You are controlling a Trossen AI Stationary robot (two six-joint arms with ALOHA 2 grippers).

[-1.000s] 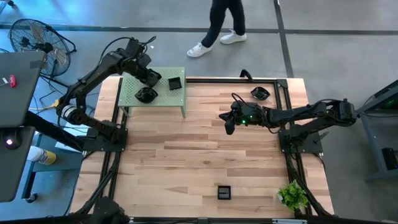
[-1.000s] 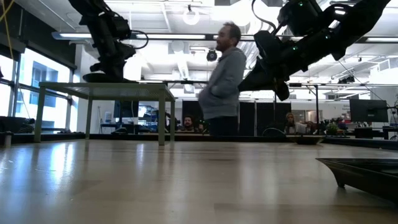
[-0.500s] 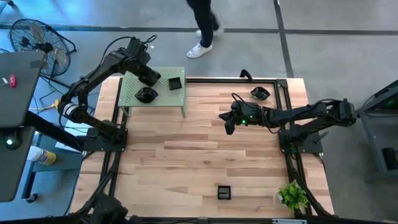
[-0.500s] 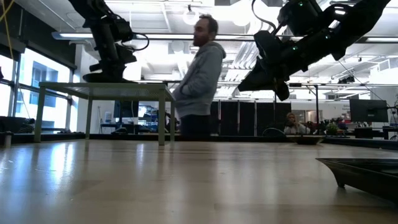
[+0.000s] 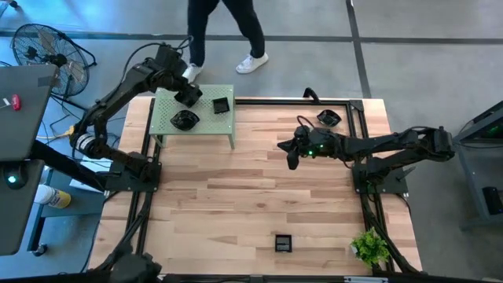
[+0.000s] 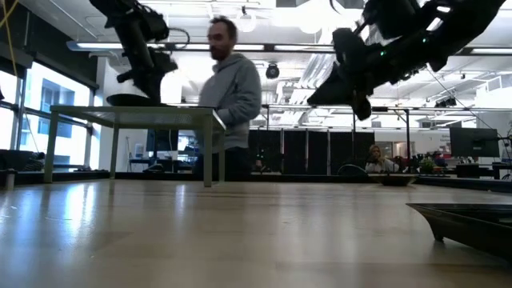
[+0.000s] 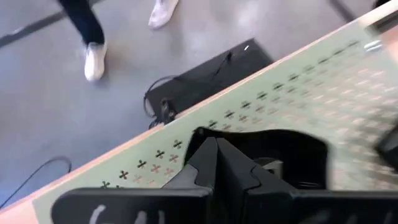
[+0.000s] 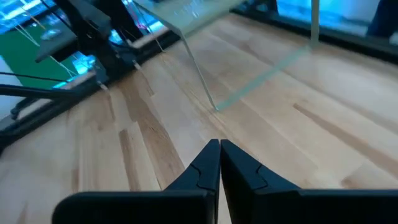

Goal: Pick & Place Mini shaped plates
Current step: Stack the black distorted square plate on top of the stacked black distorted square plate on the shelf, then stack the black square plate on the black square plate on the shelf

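Note:
Three glossy black mini plates are on the small green perforated stand [image 5: 206,119]: a rounded one [image 5: 185,119], a square one [image 5: 221,104] and another at my left gripper. My left gripper [image 5: 192,100] hangs shut just above the stand's far part, at the plate beyond the rounded one. Another black plate [image 5: 328,118] lies on the wooden table near its far right corner. A square one [image 5: 283,243] rests near the near edge. My right gripper [image 5: 290,159] is shut and held in the air over the table's middle right, pointing left [image 8: 219,146].
The green stand [image 6: 136,114] stands on thin legs at the table's far left. A small green plant [image 5: 369,248] sits at the near right corner. A black frame rail [image 5: 357,118] runs along the right side. A person [image 6: 228,88] walks beyond the far edge.
My left gripper has risen a little over the green stand and drawn slightly toward the far edge; the rounded plate stays where it lay. My right gripper has edged up a little. The person behind the table has walked toward the left.

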